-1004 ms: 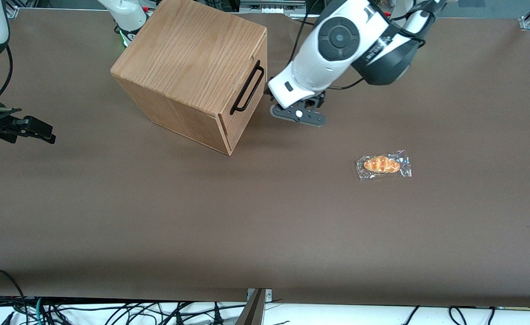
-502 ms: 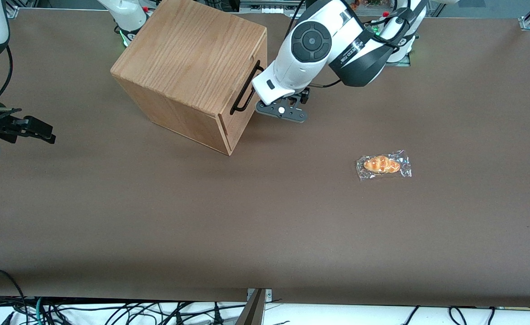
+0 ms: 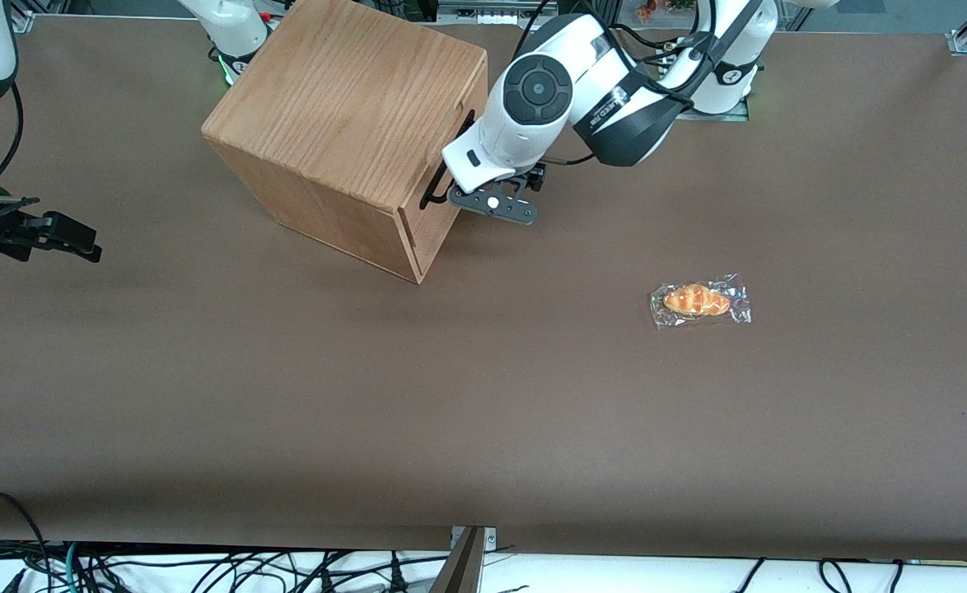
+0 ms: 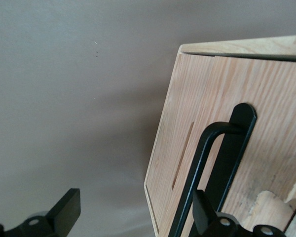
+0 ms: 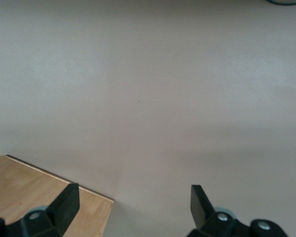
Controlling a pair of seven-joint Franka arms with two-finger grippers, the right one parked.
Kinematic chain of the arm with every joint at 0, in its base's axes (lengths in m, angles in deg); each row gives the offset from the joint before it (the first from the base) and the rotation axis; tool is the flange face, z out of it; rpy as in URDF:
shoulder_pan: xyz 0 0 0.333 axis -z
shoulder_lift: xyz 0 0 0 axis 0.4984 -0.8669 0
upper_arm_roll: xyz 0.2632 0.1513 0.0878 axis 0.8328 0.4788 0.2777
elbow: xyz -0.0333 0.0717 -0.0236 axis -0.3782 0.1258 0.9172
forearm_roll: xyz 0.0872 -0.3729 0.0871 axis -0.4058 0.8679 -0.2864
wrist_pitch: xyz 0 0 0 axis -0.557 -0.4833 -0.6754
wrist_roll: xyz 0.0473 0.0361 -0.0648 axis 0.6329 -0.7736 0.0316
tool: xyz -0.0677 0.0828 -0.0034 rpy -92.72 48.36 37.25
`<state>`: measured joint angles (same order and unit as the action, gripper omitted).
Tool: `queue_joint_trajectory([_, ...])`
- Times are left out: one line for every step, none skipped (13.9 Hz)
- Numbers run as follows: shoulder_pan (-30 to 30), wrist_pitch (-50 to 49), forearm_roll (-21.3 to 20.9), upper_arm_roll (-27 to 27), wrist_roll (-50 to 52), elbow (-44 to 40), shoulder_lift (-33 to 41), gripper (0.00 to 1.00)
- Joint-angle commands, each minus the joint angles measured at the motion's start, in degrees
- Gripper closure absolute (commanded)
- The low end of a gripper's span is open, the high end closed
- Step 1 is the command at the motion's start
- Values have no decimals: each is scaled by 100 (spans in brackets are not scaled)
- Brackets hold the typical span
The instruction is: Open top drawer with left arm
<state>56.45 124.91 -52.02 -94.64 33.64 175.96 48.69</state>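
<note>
Brown-covered table [image 3: 483, 412], evenly lit

We see an oak-grain cabinet [image 3: 343, 123] with a pale wood top drawer [image 4: 266, 148] and a black handle [image 4: 207, 173], a white and dark grey left arm [image 3: 566, 91], its black gripper [image 4: 133, 217], a brown table [image 3: 483, 395] and an orange-brown pastry [image 3: 698, 301] in clear wrap.

An oak-grain cabinet [image 3: 343, 132] stands on the brown desk [image 3: 483, 395], its top drawer [image 3: 444, 177] closed. The left arm [image 3: 566, 99] reaches down in front of the drawer, and its tool [image 3: 483, 193] sits at the black bar handle [image 3: 441, 177], touching or nearly so. A wrapped pastry [image 3: 700, 301] lies nearer the front camera, well apart, toward the working arm's end.
</note>
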Motion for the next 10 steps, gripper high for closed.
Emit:
queue_joint_trajectory([34, 130, 75, 32, 22, 85, 58, 0])
queue_joint_trajectory([43, 165, 84, 32, 22, 94, 49, 0])
queue_joint_trajectory([52, 183, 84, 24, 22, 103, 14, 0])
queue_joint_trajectory([69, 192, 84, 15, 22, 94, -21, 0])
queue_joint_trajectory([95, 253, 84, 15, 22, 103, -30, 0])
queue_joint_trajectory([104, 297, 84, 15, 5, 120, -39, 0])
queue_joint_trajectory([183, 332, 84, 15, -4, 147, -65, 0])
queue_joint_trajectory([210, 376, 84, 15, 4, 156, -74, 0])
queue_joint_trajectory([219, 377, 84, 6, 4, 156, -74, 0])
queue_joint_trajectory([227, 377, 84, 6, 4, 156, -74, 0])
